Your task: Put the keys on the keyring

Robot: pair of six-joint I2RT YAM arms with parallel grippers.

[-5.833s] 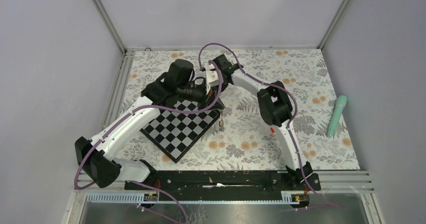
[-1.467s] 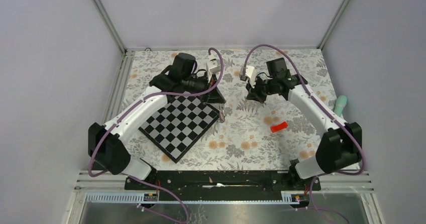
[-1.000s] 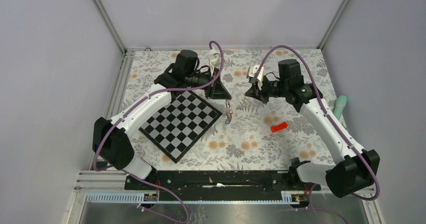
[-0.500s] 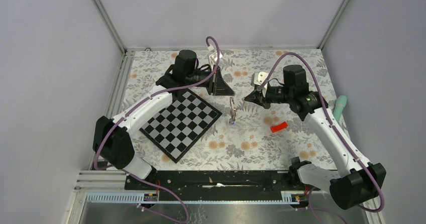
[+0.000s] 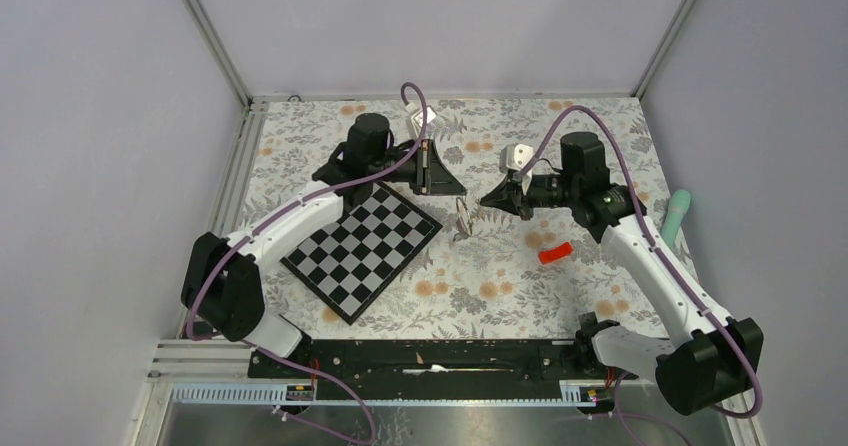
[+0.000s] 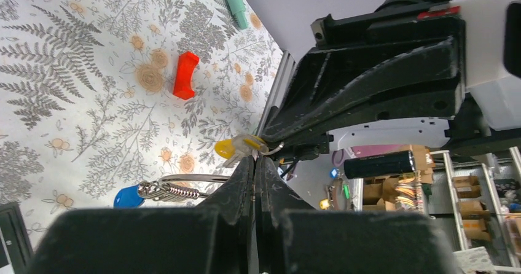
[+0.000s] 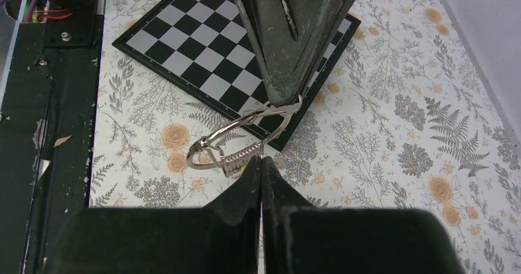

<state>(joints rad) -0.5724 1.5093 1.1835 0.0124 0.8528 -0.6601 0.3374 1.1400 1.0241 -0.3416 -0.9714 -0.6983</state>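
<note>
The keyring (image 5: pixel 462 218) hangs from the left gripper (image 5: pixel 458 191), right gripper (image 5: pixel 485 202) just beside it.

On my feed the tablecloth (image 5: pixel 500 276) is white, printed with grey ferns and orange flowers. The chessboard (image 5: pixel 362 251) is black-and-white checks inside a black border. I see a red block (image 5: pixel 554 254), a mint-green cylinder (image 5: pixel 672 228), purple cables (image 5: pixel 573 109) on white-and-black arms (image 5: pixel 650 266), a silver keyring (image 5: pixel 462 216), a blue key head (image 6: pixel 128 196) and a yellow key head (image 6: pixel 226 148).

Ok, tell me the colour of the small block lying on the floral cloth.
The block is red; the left wrist view shows it best.
</note>
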